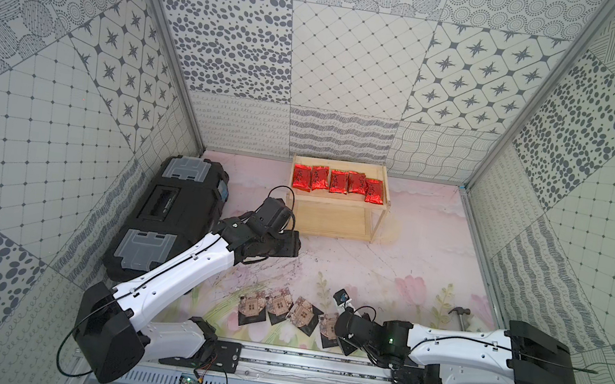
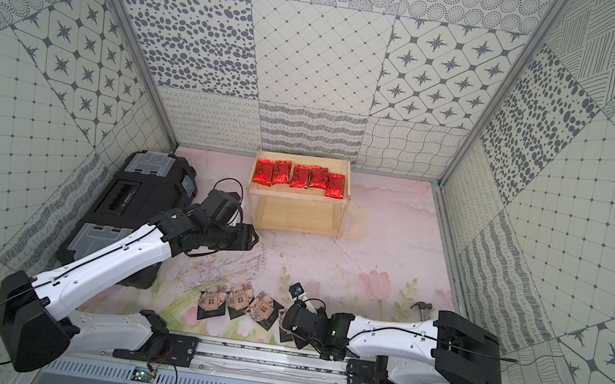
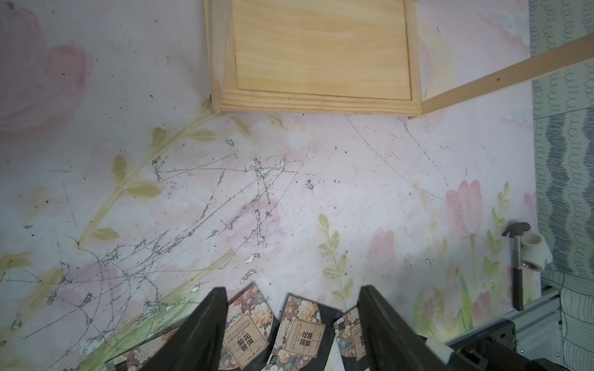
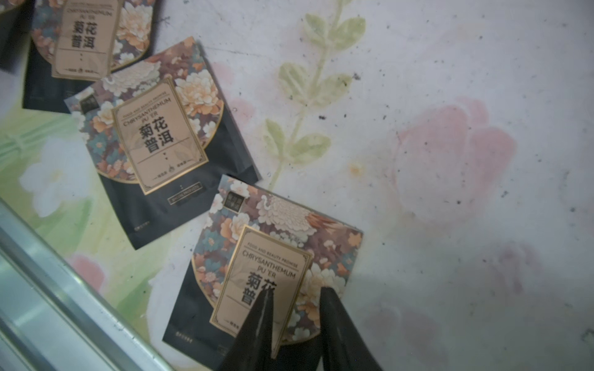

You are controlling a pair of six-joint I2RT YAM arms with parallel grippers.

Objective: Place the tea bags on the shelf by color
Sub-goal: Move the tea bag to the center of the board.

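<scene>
Several shiny red tea bags (image 1: 338,182) (image 2: 300,175) lie in a row on the top tier of the pale wood shelf (image 1: 337,202) (image 2: 297,196); its lower tier (image 3: 321,48) is bare. Several black floral tea bags (image 1: 277,310) (image 2: 237,300) (image 3: 302,324) lie in a row near the front rail. My right gripper (image 4: 297,290) is down on the rightmost black tea bag (image 4: 273,244) (image 1: 328,326), jaws narrowed and still closing over the flat sachet. My left gripper (image 1: 296,244) (image 3: 291,289) hangs open and empty in front of the shelf's left side.
A large black toolbox (image 1: 172,215) lies along the left wall beside my left arm. A small hammer (image 1: 460,314) (image 3: 516,257) and a white pipe fitting (image 3: 535,250) rest by the right wall. The metal rail (image 1: 314,365) runs along the front edge.
</scene>
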